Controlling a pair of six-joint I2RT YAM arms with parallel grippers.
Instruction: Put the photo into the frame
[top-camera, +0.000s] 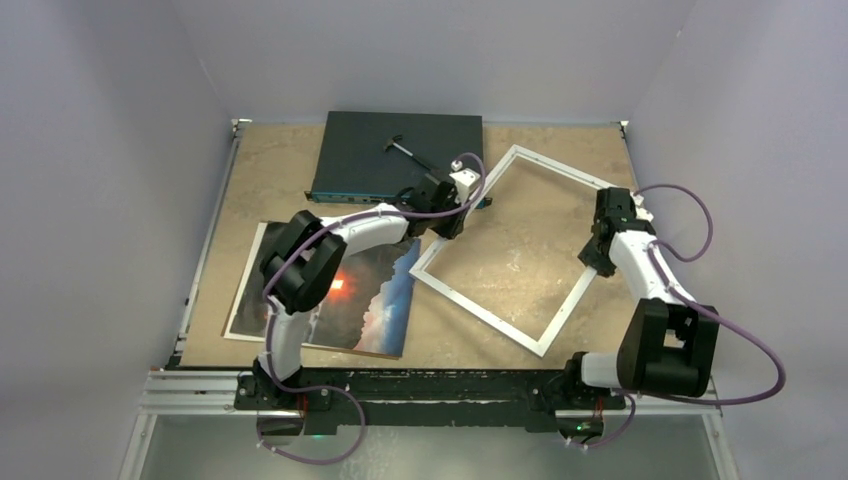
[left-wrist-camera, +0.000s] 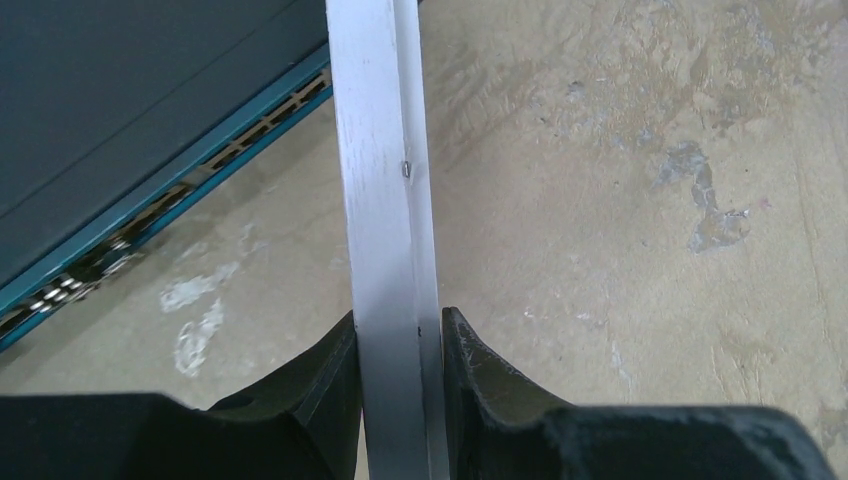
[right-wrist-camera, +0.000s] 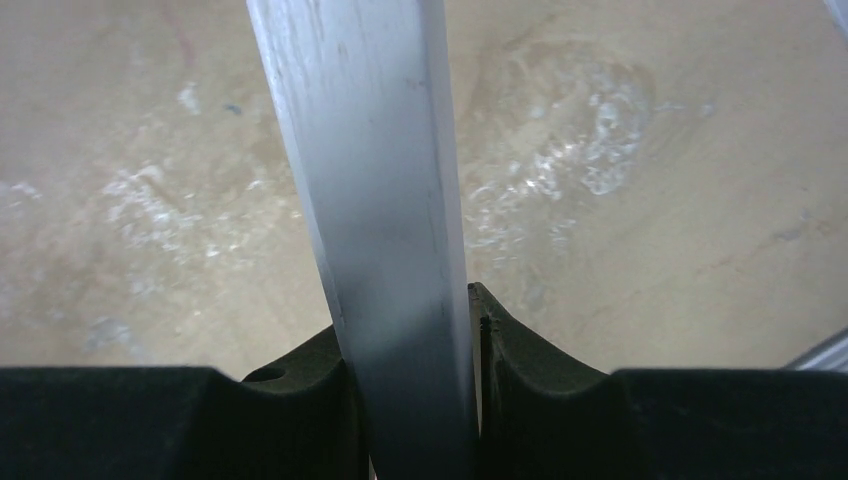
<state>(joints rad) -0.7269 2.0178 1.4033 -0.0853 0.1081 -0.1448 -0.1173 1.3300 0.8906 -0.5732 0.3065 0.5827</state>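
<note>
The frame (top-camera: 478, 312), a white-bordered rectangle, is held turned like a diamond just above the tan table, right of centre. My left gripper (top-camera: 452, 222) is shut on its upper-left side; in the left wrist view both fingers press the white bar (left-wrist-camera: 380, 180) at the gripper (left-wrist-camera: 400, 320). My right gripper (top-camera: 598, 258) is shut on the frame's right side, and the right wrist view has the bar (right-wrist-camera: 360, 150) filling the jaws of the gripper (right-wrist-camera: 407, 315). The photo (top-camera: 385, 295), dark clouds with an orange glow, lies flat at the left, partly hidden by my left arm.
A dark flat network switch box (top-camera: 400, 155) sits at the back of the table just behind the left gripper, its teal edge close to the frame bar (left-wrist-camera: 150, 190). A small black tool (top-camera: 408, 152) lies on top of it. Grey walls enclose the table.
</note>
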